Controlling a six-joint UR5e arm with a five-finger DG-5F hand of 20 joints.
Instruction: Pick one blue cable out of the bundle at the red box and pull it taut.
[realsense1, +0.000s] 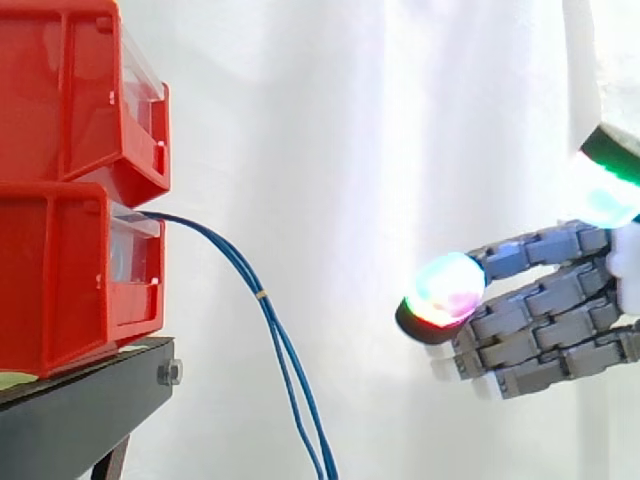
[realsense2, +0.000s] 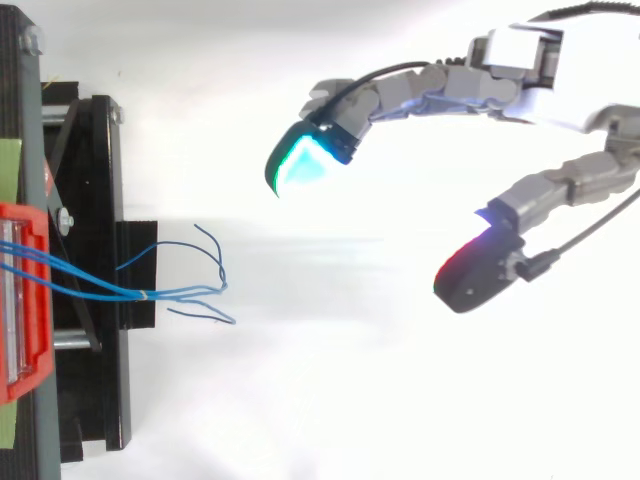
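Note:
Several thin blue cables (realsense1: 270, 310) come out of the lower red box (realsense1: 70, 280) and droop down to the right; from above the blue cables (realsense2: 150, 293) are bound at one spot and fan out into loose ends. My hand (realsense1: 545, 320) hangs well to the right of the bundle, apart from it. Its fingers reach toward the cables, nearly straight and spread wide from the thumb, with nothing between them. From above, the hand (realsense2: 520, 60) shows a green-glowing fingertip (realsense2: 305, 160) and a red-glowing one (realsense2: 470, 270), both clear of the cable ends.
Two red bins are stacked on a black stand (realsense1: 90, 400) at the left. A white curtain lies behind. Open space separates the cables and my hand.

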